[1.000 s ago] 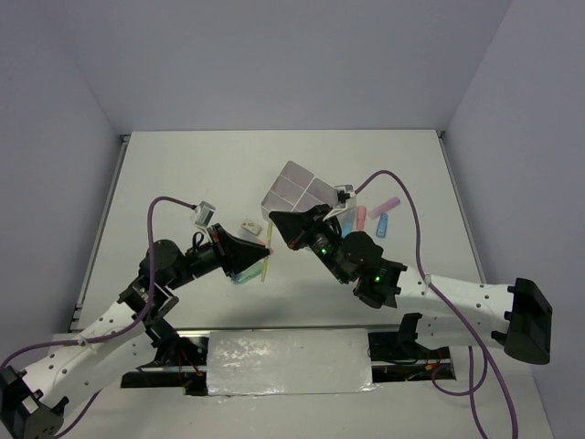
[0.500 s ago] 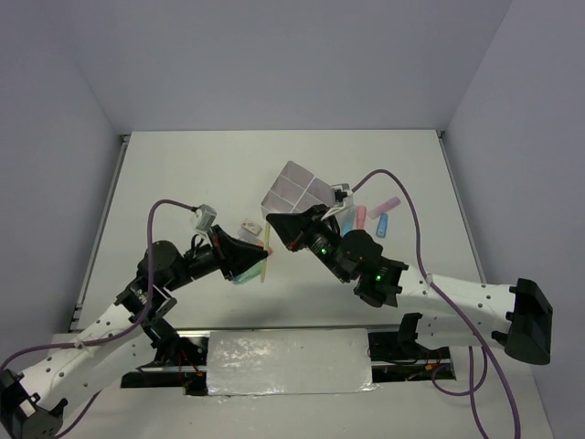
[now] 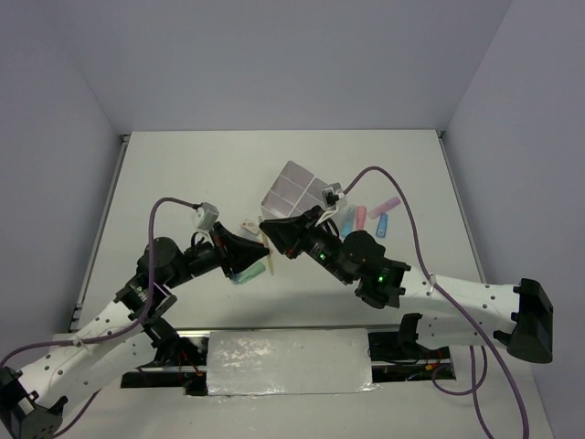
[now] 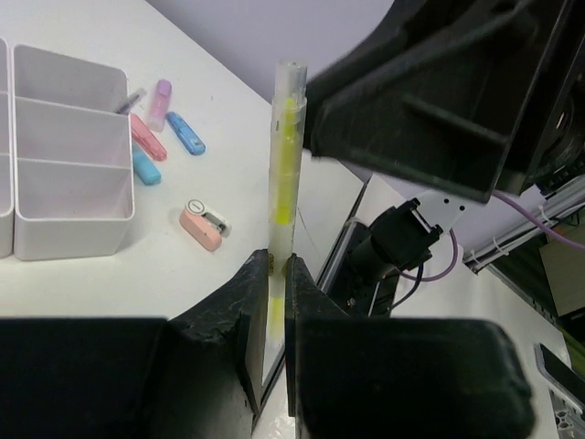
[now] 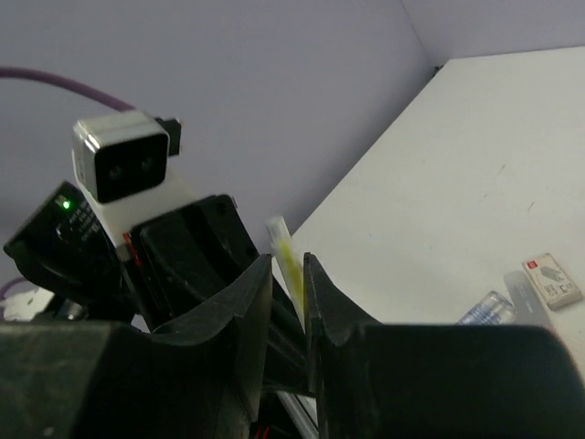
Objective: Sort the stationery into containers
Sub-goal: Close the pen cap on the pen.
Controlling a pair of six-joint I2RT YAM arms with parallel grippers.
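A thin yellow pen (image 4: 283, 165) stands upright, pinched in my left gripper (image 4: 279, 265). In the right wrist view the same pen (image 5: 285, 251) sits between the fingers of my right gripper (image 5: 288, 265), which are closed to a narrow slot with the pen against one finger. In the top view the two grippers meet tip to tip, left (image 3: 265, 249) and right (image 3: 267, 227), above the table just in front of the white six-compartment box (image 3: 294, 187). The box also shows in the left wrist view (image 4: 73, 229), with its visible compartments bare.
Pink (image 3: 359, 217) and blue (image 3: 382, 224) highlighters lie right of the box. A pink stapler (image 4: 203, 224) lies near its corner. An eraser (image 5: 551, 279) and a blue-capped tube (image 5: 484, 309) lie on the table. Green and blue highlighters (image 3: 245, 273) lie under the left gripper.
My right gripper has moved left and down onto the pen held by my left gripper. The left gripper has stayed almost in place.
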